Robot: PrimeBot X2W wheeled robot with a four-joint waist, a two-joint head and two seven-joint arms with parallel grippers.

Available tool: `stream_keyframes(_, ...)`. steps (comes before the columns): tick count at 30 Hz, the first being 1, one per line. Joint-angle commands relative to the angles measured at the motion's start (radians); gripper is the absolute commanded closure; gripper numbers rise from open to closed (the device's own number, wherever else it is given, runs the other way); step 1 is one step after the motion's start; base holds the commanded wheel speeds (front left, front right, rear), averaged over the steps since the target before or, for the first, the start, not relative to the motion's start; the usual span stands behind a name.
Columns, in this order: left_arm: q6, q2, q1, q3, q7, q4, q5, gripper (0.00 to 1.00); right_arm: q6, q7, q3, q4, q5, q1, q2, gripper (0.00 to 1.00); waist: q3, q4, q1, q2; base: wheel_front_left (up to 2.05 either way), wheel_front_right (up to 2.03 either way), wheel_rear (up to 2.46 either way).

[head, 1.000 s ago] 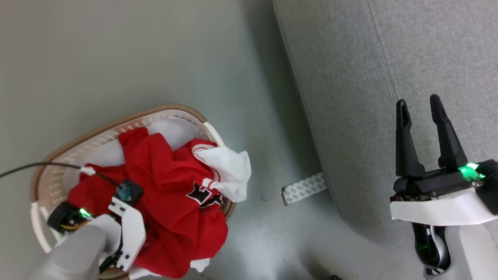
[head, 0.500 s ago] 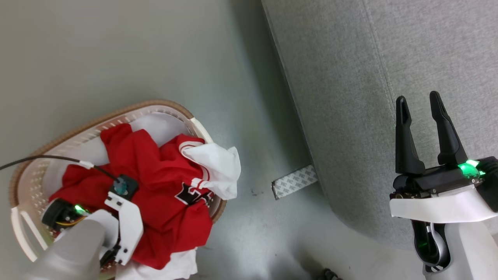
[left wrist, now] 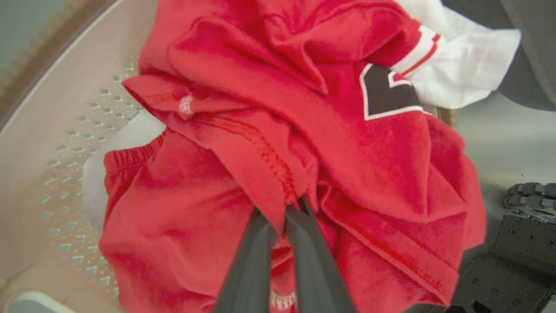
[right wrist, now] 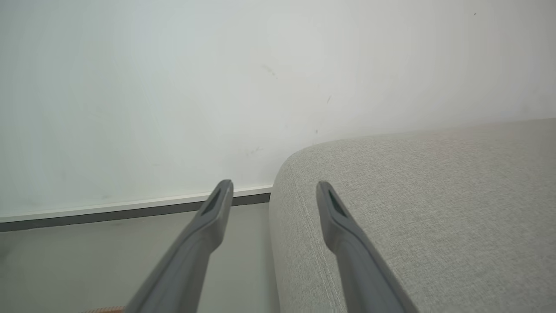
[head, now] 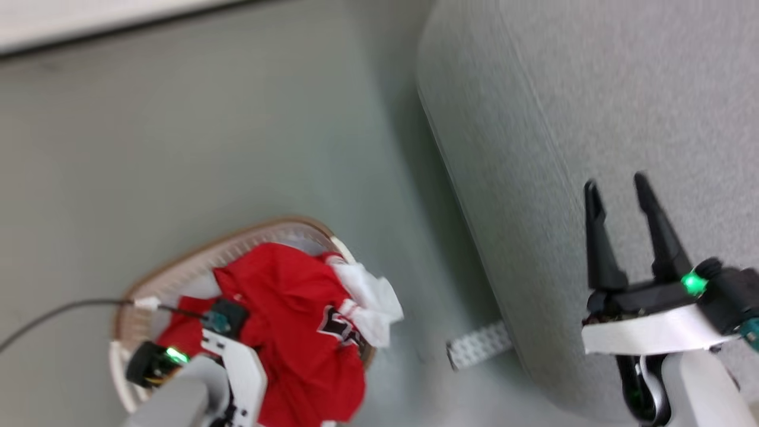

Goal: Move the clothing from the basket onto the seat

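While the grey seat (head: 593,118) stands right of the basket (head: 190,256), the red clothing (head: 290,332) lies heaped inside the basket. The left gripper (left wrist: 286,209), above the basket, is pinched tight on a fold of the clothing; the right gripper (head: 614,180), well right of the basket, holds its fingers spread.

No txt I can actually read. Only candidate: the dark letter print (left wrist: 384,93) w/ white edging on the red clothing (left wrist: 282,130). It's creased & partly tucked under a fold, so from my left wrist view I get just an angular chunk; in head view it's blurred & the chars are illegible.
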Motion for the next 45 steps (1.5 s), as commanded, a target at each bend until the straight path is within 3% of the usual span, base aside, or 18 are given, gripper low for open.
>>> stream_keyframes(1,0.002,-0.009,0.026,0.006,-0.027,0.005,-0.013,1.0,-0.002,0.0,0.002,0.01,-0.01,0.019,-0.003,0.0,-0.121,0.077,0.0,0.0,0.0,0.0,0.0)
stream_keyframes(8,0.002,-0.061,0.097,0.023,-0.146,0.015,-0.062,1.0,-0.002,0.0,0.021,0.069,-0.032,0.071,-0.003,0.0,-0.31,0.164,0.0,0.0,0.0,0.0,0.0)
stream_keyframes(16,0.004,-0.071,0.138,0.062,-0.193,-0.077,-0.069,1.0,-0.002,0.0,0.013,0.112,-0.035,0.151,-0.003,0.0,-0.464,0.239,0.0,0.0,0.0,0.0,0.0)
stream_keyframes(28,0.103,0.028,0.192,0.247,-0.192,-0.512,-0.007,1.0,-0.002,0.0,0.033,0.121,-0.021,0.211,-0.003,0.0,-0.556,0.291,0.0,0.0,0.0,0.0,0.0)
stream_keyframes(34,0.154,0.081,0.185,0.289,-0.184,-0.723,0.002,1.0,-0.002,0.001,0.056,0.12,-0.008,0.22,-0.002,0.0,-0.565,0.307,0.0,0.0,0.0,0.0,0.0)
stream_keyframes(45,0.229,0.145,0.198,0.334,-0.113,-0.971,-0.029,1.0,-0.002,0.0,0.132,0.104,-0.007,0.196,-0.006,0.0,-0.553,0.308,0.0,0.0,0.0,0.0,0.0)
